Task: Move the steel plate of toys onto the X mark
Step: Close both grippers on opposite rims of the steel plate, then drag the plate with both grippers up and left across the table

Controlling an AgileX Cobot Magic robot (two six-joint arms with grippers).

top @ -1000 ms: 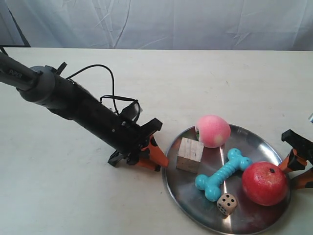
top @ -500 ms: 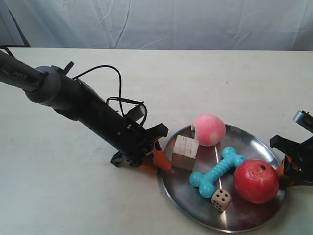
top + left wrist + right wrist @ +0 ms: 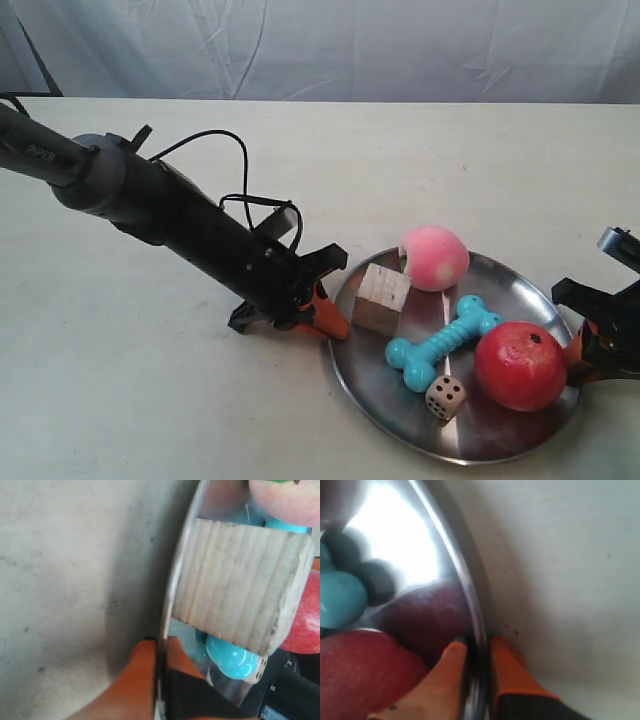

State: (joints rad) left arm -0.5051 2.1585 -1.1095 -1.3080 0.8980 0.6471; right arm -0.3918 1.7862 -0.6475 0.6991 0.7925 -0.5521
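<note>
We find the steel plate [image 3: 500, 432] at the near right of the table [image 3: 150, 400], gripped on both sides. Nearest on it sits the small die [image 3: 445, 397], then the red apple [image 3: 520, 365] to its right and the teal bone [image 3: 443, 343] mid-plate. Our right gripper [image 3: 477, 642] pinches the rim beside the apple, its orange fingers nearly closed, one on each face of the metal. Our left gripper [image 3: 159, 642] clamps the opposite, left rim likewise, just beside the wooden cube [image 3: 240, 585]. Farthest lies the pink peach [image 3: 434, 257].
</note>
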